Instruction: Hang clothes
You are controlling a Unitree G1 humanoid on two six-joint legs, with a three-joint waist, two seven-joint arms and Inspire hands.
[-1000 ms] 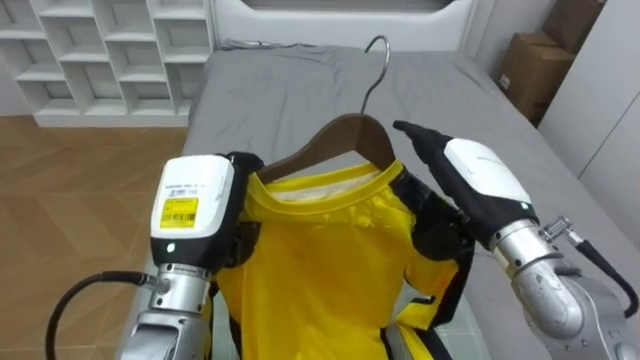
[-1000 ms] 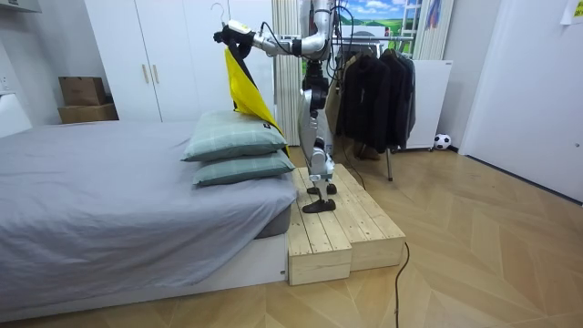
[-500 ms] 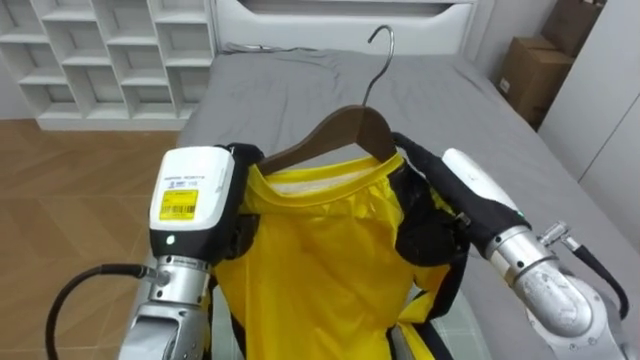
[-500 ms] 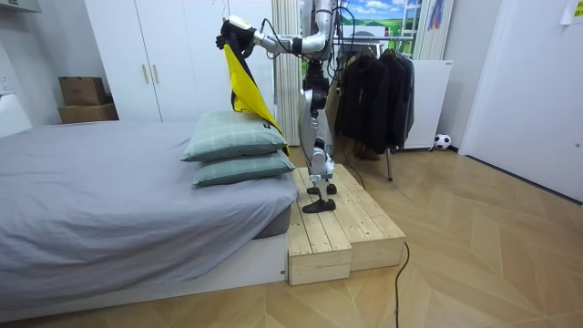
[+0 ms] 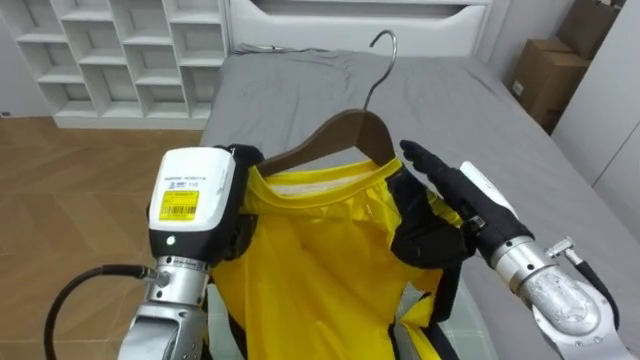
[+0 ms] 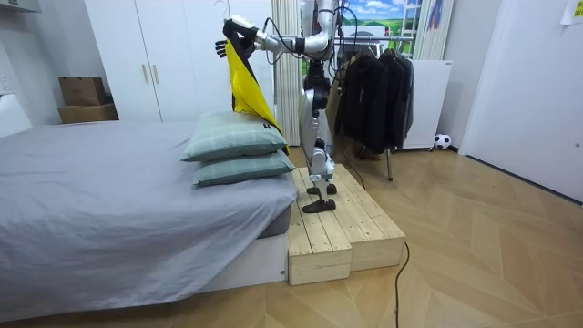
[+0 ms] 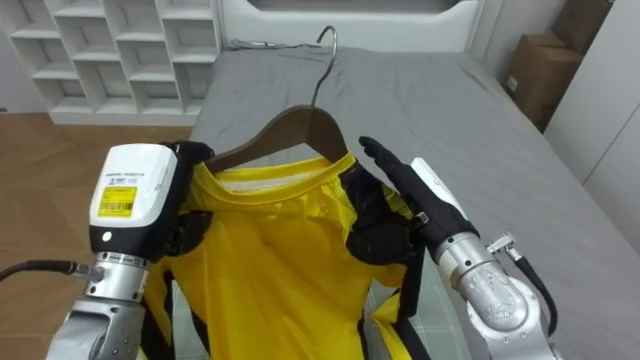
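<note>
Grey bed (image 5: 500, 130), upper frame; before it, centre frame, yellow shirt (image 5: 320, 260) draped on wooden hanger (image 5: 340, 135). Left hand (image 5: 195, 200), centre left, clenched round the hanger's left shoulder. Right hand (image 5: 470, 200), centre right, fingers straight against the shirt's right shoulder.

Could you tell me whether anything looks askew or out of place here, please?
Only slightly: the yellow shirt seems to sit unevenly on the wooden hanger, its neckline sagging and bunched beside the open right hand.

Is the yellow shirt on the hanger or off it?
On it: the shirt's collar wraps the wooden hanger below its hook.
</note>
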